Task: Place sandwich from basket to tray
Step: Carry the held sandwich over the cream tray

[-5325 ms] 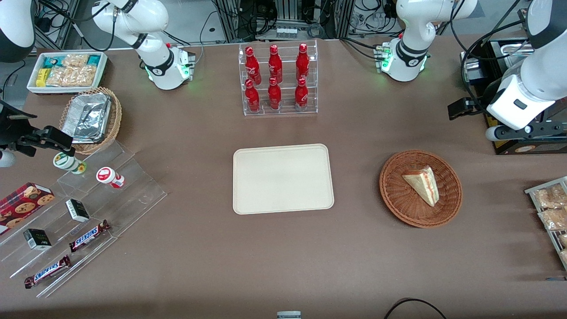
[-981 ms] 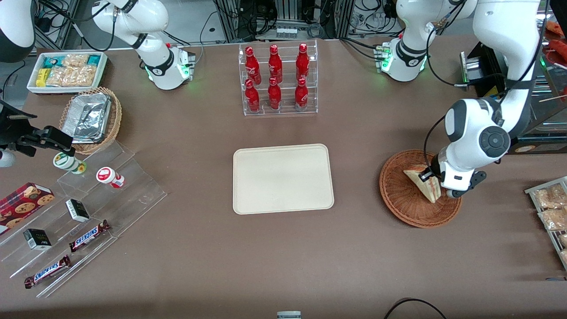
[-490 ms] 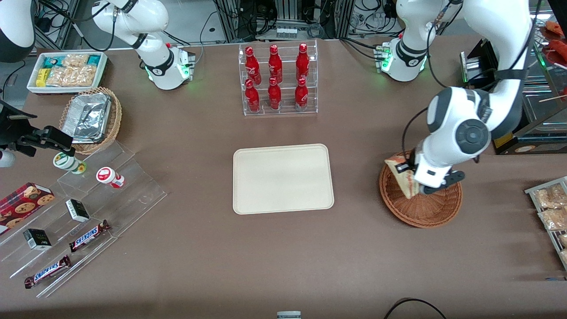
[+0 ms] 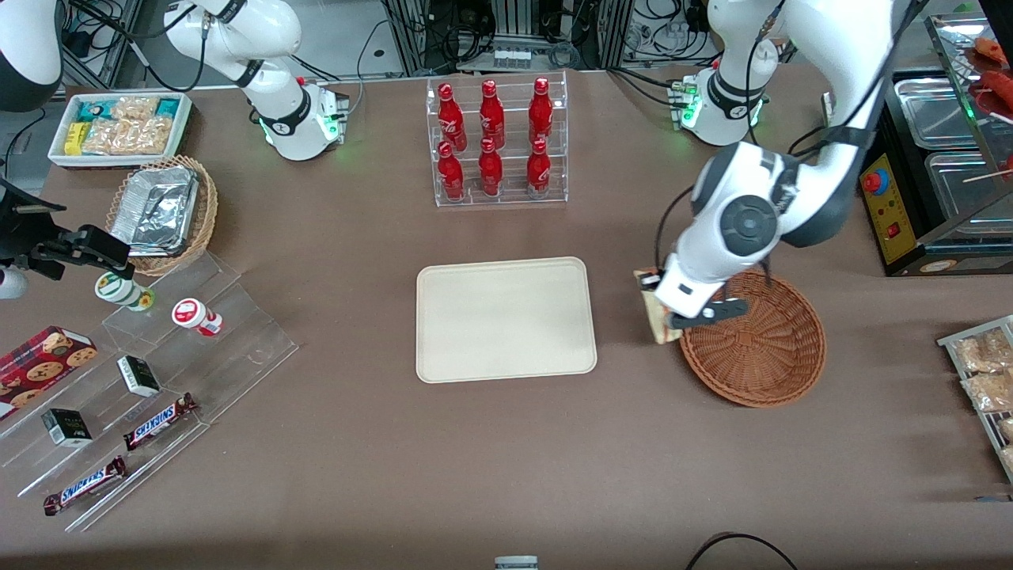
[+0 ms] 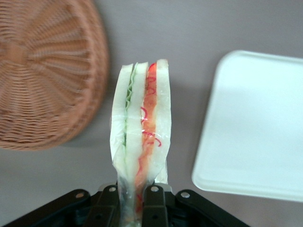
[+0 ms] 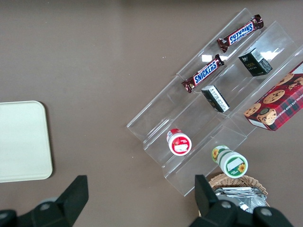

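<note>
My left gripper [image 4: 663, 310] [image 5: 135, 198] is shut on the sandwich [image 5: 140, 123], a clear-wrapped wedge with green and red filling, held edge-up above the table. It hangs between the reddish-brown woven basket [image 4: 772, 356] [image 5: 42, 80] and the cream tray [image 4: 505, 318] [image 5: 255, 123], just past the basket's rim. In the front view only a pale strip of the sandwich [image 4: 654, 313] shows beside the wrist. Nothing lies in the basket. The tray's surface is bare.
A clear rack of red bottles [image 4: 495, 142] stands farther from the front camera than the tray. Toward the parked arm's end are acrylic steps [image 4: 150, 380] with snacks and a tan wicker basket with foil containers [image 4: 162, 210]. A snack rack [image 4: 985, 372] sits at the working arm's end.
The gripper has lifted the sandwich out of the basket and carried it toward the tray, past the basket's rim. The basket is left bare.
</note>
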Tool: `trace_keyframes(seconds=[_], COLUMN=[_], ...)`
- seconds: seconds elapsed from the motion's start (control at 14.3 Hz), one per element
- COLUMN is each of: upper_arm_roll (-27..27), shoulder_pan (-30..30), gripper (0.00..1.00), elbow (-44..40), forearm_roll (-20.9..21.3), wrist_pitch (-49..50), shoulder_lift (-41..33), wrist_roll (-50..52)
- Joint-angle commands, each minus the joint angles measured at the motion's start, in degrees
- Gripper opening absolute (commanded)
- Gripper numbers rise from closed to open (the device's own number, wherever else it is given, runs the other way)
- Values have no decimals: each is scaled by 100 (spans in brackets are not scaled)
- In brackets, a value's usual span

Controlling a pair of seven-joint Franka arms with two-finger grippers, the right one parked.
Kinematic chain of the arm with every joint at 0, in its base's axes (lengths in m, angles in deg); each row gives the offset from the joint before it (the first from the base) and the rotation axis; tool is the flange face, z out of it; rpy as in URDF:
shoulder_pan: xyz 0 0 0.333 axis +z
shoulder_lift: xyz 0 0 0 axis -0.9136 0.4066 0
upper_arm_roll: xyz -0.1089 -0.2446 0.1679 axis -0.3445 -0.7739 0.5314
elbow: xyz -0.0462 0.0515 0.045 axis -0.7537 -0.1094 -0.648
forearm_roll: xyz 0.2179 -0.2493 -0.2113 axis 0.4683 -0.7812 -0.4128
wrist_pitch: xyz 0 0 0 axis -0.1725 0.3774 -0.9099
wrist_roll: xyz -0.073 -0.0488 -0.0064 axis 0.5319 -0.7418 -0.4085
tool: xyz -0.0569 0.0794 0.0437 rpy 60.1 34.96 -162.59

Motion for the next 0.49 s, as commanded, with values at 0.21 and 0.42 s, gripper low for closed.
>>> trace_keyframes(seconds=[0.21,0.42], upper_arm_roll=[22,30], shoulder_pan=[-847,-1312], gripper=[0,0], elbow=[-1332,-1834], forearm_roll=[-16,2], wrist_pitch=[96,114], shoulder_lift=[1124,1581], wrist_roll=[114,341])
